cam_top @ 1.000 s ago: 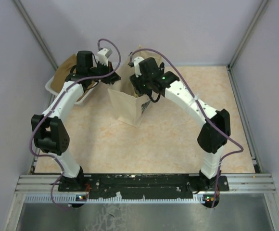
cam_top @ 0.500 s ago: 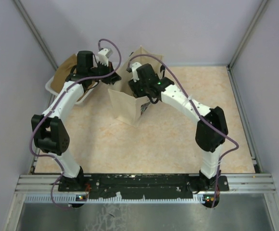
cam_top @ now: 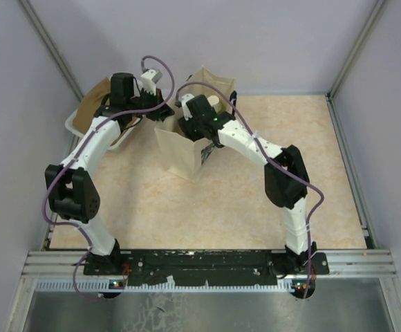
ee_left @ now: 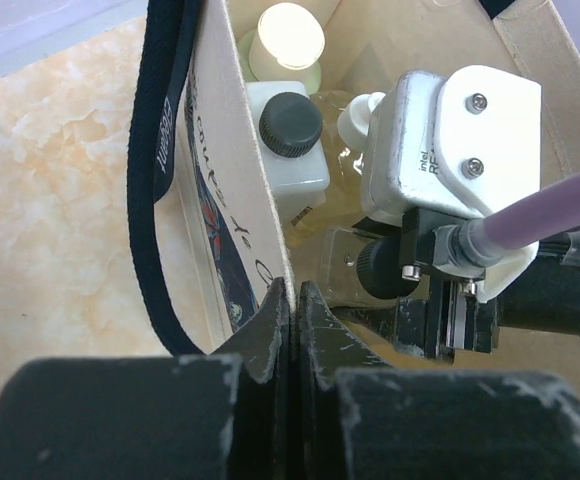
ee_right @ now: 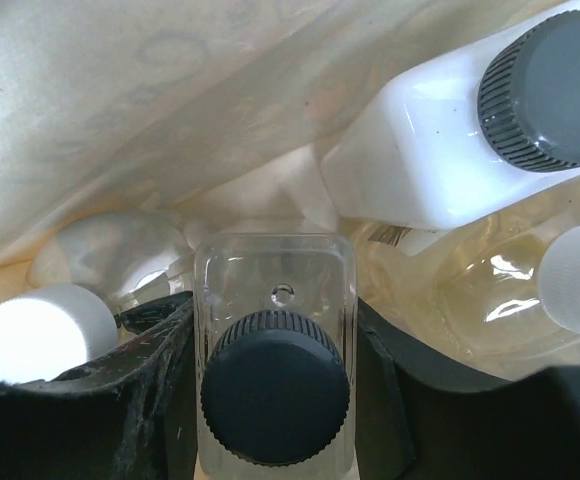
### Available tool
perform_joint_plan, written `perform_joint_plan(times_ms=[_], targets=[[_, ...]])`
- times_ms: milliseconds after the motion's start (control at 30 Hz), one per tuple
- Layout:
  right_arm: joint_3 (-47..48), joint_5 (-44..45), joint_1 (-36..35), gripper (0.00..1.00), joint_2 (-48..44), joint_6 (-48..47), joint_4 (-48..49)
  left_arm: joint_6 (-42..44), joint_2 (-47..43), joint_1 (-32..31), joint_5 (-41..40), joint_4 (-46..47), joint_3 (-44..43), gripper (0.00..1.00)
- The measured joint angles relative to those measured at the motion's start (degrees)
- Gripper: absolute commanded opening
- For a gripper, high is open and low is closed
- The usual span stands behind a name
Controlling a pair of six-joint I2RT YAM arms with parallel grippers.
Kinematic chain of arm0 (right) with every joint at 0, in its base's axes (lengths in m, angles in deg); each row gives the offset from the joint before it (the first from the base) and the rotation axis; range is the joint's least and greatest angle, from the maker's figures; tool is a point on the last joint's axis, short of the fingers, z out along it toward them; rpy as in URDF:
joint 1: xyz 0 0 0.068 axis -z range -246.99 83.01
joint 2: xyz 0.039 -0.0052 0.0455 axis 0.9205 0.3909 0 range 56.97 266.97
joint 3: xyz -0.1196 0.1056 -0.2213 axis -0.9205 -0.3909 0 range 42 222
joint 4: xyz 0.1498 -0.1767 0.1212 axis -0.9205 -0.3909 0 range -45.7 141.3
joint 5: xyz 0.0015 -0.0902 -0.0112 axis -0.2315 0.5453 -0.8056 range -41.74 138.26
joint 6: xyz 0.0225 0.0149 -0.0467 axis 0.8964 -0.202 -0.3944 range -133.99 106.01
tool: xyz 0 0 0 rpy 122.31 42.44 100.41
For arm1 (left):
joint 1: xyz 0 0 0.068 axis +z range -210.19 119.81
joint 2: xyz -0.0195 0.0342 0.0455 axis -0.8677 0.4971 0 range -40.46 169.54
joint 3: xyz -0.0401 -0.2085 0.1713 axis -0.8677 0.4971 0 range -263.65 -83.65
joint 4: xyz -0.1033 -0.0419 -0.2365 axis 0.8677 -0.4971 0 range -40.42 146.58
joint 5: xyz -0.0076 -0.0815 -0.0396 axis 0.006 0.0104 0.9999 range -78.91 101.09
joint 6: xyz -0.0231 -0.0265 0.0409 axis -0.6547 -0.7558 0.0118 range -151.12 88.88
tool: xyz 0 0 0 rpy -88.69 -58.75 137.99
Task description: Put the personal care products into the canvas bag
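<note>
The canvas bag point(cam_top: 180, 158) stands upright at the back of the table. My left gripper point(ee_left: 296, 300) is shut on its near rim point(ee_left: 232, 150); from above the gripper point(cam_top: 160, 111) sits at the bag's left top edge. My right gripper point(ee_right: 275, 370) is down inside the bag, letting go of the slim clear bottle point(ee_right: 275, 290) with a black cap; from above only its wrist point(cam_top: 199, 119) shows. In the bag lie the square whitish bottle point(ee_right: 430, 160), the amber bottle point(ee_right: 480, 300) and the silvery round bottle point(ee_right: 45, 335). The olive-green bottle's cream cap point(ee_left: 288, 38) shows too.
A white plastic tub point(cam_top: 76, 124) with brown cloth sits left of the bag, under my left arm. The bag's black handle point(ee_left: 160, 170) hangs down its outer side. Grey walls and metal posts close the table on three sides.
My right arm has swung left and lowered its gripper with the clear bottle into the bag's mouth. My left arm and the bag have stayed put.
</note>
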Motion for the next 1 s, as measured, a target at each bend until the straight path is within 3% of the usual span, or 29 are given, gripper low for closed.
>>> perform_joint_plan(times_ms=[67, 100, 467, 533, 567, 667, 700, 867, 1000], targets=[[-0.07, 0.44, -0.15, 0.91, -0.02, -0.31, 0.02, 0.0, 0.0, 0.0, 0.0, 0.02, 0.0, 0.0], [-0.09, 1.31, -0.26, 0.98, -0.17, -0.44, 0.42, 0.0, 0.0, 0.0, 0.0, 0.02, 0.0, 0.0], [-1.51, 3.69, -1.29, 0.99, -10.16, -0.42, 2.34, 0.13, 0.0, -0.02, -0.44, -0.92, -0.72, 0.01], [-2.95, 5.22, -1.38, 0.99, -13.16, -0.44, 2.58, 0.26, 0.0, 0.0, -0.66, -1.33, -0.9, 0.14], [-4.2, 6.12, -1.4, 0.99, -15.15, -0.44, 2.91, 0.35, 0.0, 0.0, -0.74, -1.57, -1.05, 0.26], [-8.68, 8.41, -1.05, 0.99, -22.34, -0.35, 3.37, 0.85, 0.0, 0.0, -0.87, -2.1, -2.19, 0.89], [-10.14, 8.96, -0.7, 0.99, -25.0, -0.11, 3.52, 0.85, 0.0, 0.0, -0.85, -2.14, -3.08, 0.98], [-17.0, 11.28, 2.64, 0.99, -36.41, 0.96, 6.23, 0.85, -0.46, 0.0, -1.18, -1.92, -7.67, 0.99], [-22.93, 12.96, 6.29, 0.99, -40.19, 1.44, 8.48, 0.94, -3.15, 0.0, -2.78, -1.57, -7.96, 0.99]])
